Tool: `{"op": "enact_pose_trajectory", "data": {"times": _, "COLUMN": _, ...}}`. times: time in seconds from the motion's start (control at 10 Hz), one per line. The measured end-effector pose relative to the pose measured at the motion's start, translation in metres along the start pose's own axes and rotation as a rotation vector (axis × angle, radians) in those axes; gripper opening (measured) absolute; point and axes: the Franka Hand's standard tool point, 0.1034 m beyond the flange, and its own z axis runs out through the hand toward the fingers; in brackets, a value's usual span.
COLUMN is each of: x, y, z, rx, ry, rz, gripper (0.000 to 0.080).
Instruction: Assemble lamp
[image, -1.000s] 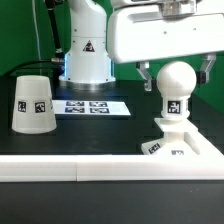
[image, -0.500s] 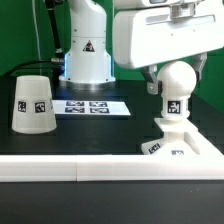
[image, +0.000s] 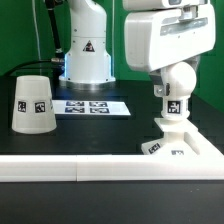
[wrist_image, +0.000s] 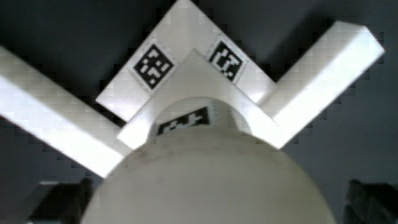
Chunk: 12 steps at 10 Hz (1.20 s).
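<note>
The ball-shaped bulb (image: 178, 82) stands upright with its neck in the stepped square base (image: 178, 140) at the exterior view's right. My gripper (image: 177, 86) straddles the ball from above with a dark finger (image: 158, 91) beside it, open, with a thin gap to the bulb. In the wrist view the bulb (wrist_image: 210, 165) fills the space between my fingers (wrist_image: 64, 196) and the tagged base (wrist_image: 178, 62) lies beyond it. The tapered shade (image: 32, 103) stands mouth down, apart, at the exterior view's left.
The marker board (image: 90, 106) lies flat between the shade and the base. The robot's pedestal (image: 86, 50) stands behind it. A white rail (image: 70, 170) runs along the front edge and meets the base at the corner.
My hand has turned about its upright axis over the bulb and sunk a little. The bulb's tag faces the same way, so the bulb has not turned. The shade has not moved.
</note>
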Motion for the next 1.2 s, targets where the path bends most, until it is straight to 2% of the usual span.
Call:
{"op": "enact_pose_trajectory", "data": {"times": 0.1, "x": 0.0017, "y": 0.0015, "z": -0.0011, "rx": -0.020, "ry": -0.005, "rz": -0.073, "gripper": 0.0699}}
{"op": "enact_pose_trajectory", "data": {"times": 0.2, "x": 0.0026, "y": 0.0035, "z": -0.0019, "rx": -0.037, "ry": -0.009, "rz": -0.144, "gripper": 0.0588}}
{"op": "enact_pose_trajectory", "data": {"times": 0.7, "x": 0.0014, "y": 0.0045, "z": -0.0020, "rx": -0.040, "ry": -0.005, "rz": -0.045, "gripper": 0.0576}}
{"op": "enact_pose_trajectory", "data": {"times": 1.0, "x": 0.0059, "y": 0.0005, "z": -0.0016, "rx": -0.058, "ry": 0.025, "rz": 0.326, "gripper": 0.0577}}
{"op": "enact_pose_trajectory", "data": {"times": 1.2, "x": 0.0053, "y": 0.0024, "z": -0.0010, "rx": -0.060, "ry": 0.037, "rz": 0.542, "gripper": 0.0577}}
